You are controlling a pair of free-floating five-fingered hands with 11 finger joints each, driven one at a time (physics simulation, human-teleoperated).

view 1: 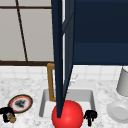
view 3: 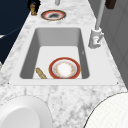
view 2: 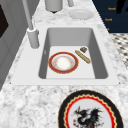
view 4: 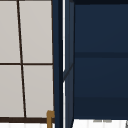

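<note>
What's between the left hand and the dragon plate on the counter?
Nothing visible. The left hand, curled round a small brown object, sits right beside the dragon plate, with only bare counter between.

No readable text anywhere (the plates bear only pictures).
</note>
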